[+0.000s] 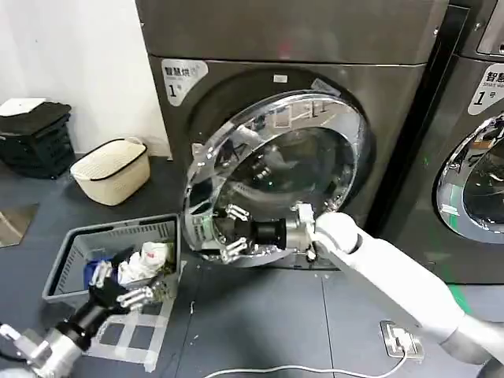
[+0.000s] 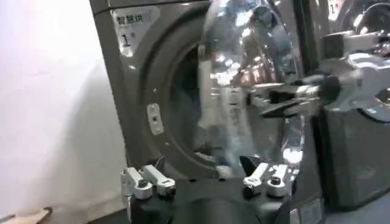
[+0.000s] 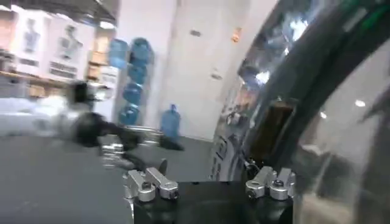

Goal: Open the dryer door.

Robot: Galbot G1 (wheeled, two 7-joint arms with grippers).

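Note:
The dryer door [image 1: 287,165], a chrome ring around dark glass, stands partly swung out from the grey dryer [image 1: 236,87]. My right gripper [image 1: 228,231] is open at the door's free left edge, its fingers spread on either side of the rim. In the left wrist view the door [image 2: 244,73] is seen edge-on, with the dark drum opening [image 2: 183,103] behind it and the right gripper [image 2: 271,100] reaching in from the side. In the right wrist view the chrome rim [image 3: 268,73] is close beside the right gripper [image 3: 210,182]. My left gripper [image 1: 118,287] hangs open and empty, low over the laundry basket.
A grey basket [image 1: 79,244] of clothes sits on the floor left of the door. A cream basket [image 1: 110,169] and black crates [image 1: 35,134] stand by the wall. A second grey machine [image 1: 480,157] is at the right. A power strip [image 1: 402,339] and cable lie on the floor.

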